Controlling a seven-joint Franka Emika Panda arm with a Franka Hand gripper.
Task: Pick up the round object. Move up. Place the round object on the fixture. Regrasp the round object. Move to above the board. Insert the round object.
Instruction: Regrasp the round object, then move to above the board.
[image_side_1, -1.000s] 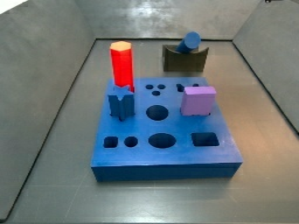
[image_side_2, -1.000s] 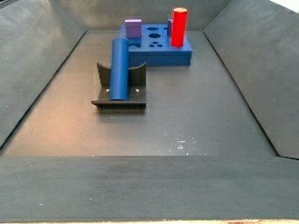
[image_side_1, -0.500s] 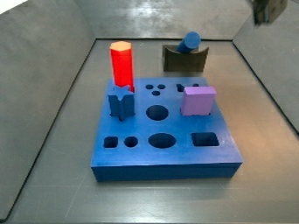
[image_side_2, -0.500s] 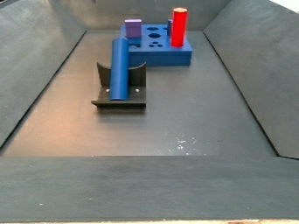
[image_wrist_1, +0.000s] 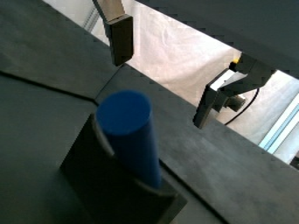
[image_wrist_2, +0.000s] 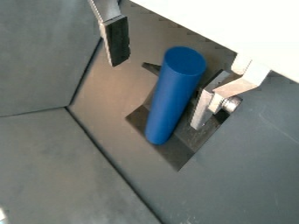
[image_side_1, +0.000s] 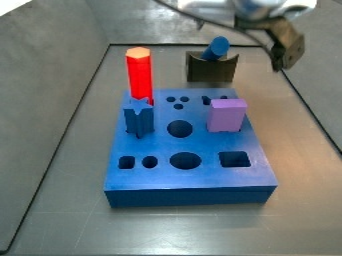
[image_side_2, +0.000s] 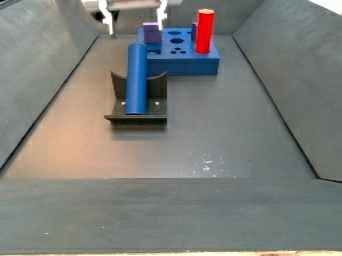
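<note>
The round object (image_side_2: 135, 72) is a long blue cylinder lying tilted in the notch of the dark fixture (image_side_2: 136, 108). In a side view its round end (image_side_1: 218, 46) shows above the fixture (image_side_1: 211, 69). My gripper (image_side_2: 131, 16) is open and empty, above the cylinder's far end, with a finger on each side. One blurred finger (image_side_1: 283, 45) shows in a side view. In both wrist views the cylinder (image_wrist_2: 173, 94) (image_wrist_1: 128, 131) lies below the open jaws, untouched. The blue board (image_side_1: 187, 150) with shaped holes lies in front of the fixture.
A red hexagonal peg (image_side_1: 139, 72), a dark-blue star peg (image_side_1: 138, 118) and a lilac cube (image_side_1: 227, 114) stand in the board. Sloping grey walls (image_side_2: 47, 90) enclose the floor on all sides.
My gripper has come down into both side views from above and now hangs open over the cylinder. The cylinder, fixture and board have not moved.
</note>
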